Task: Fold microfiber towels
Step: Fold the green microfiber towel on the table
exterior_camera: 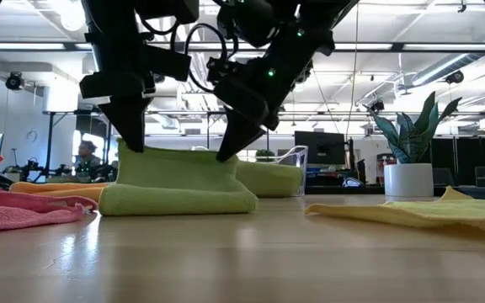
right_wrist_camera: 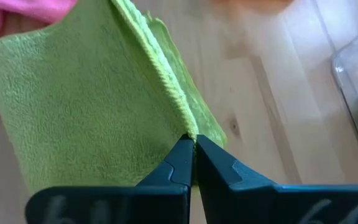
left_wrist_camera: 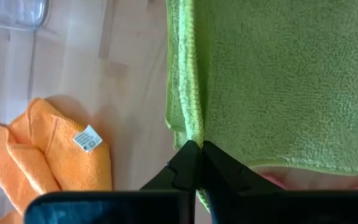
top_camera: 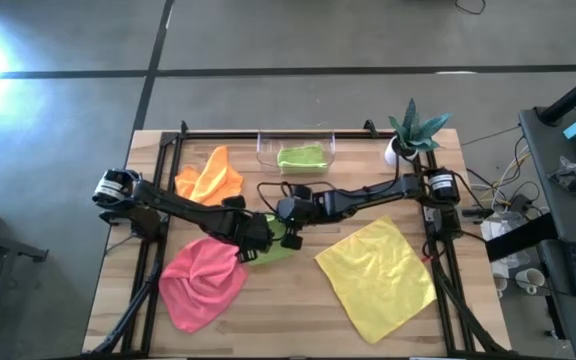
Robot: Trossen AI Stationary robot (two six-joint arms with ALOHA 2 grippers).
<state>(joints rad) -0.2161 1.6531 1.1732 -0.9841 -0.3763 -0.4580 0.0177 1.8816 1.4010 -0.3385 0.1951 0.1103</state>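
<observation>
I see my left gripper [left_wrist_camera: 199, 146] pinched tight on the edge of a lime green towel [left_wrist_camera: 272, 81]. My right gripper [right_wrist_camera: 191, 142] is pinched tight on the same towel's edge too. Both grippers meet in the middle of the table [top_camera: 298, 320], close to each other, with the left gripper [top_camera: 264, 236] just left of the right gripper [top_camera: 290, 214]. From the low view, each one comes down onto the top of the towel [exterior_camera: 179, 187], one at each end. The towel is folded and its held edge is lifted off the wood.

Just near and left of it lies the pink towel [top_camera: 203, 280], all bunched up. It touches the green one. Farther back and to the left is the orange towel [top_camera: 208, 178], crumpled, with a small white tag [left_wrist_camera: 87, 139] on it. To the right, apart from the grippers, the yellow towel [top_camera: 378, 275] lies spread out flat.

At the far edge of the table sits a clear bin [top_camera: 268, 150]. A second lime green towel [top_camera: 301, 157], folded, is inside it. A plant in a white pot [top_camera: 408, 140] stands at the far right corner.
</observation>
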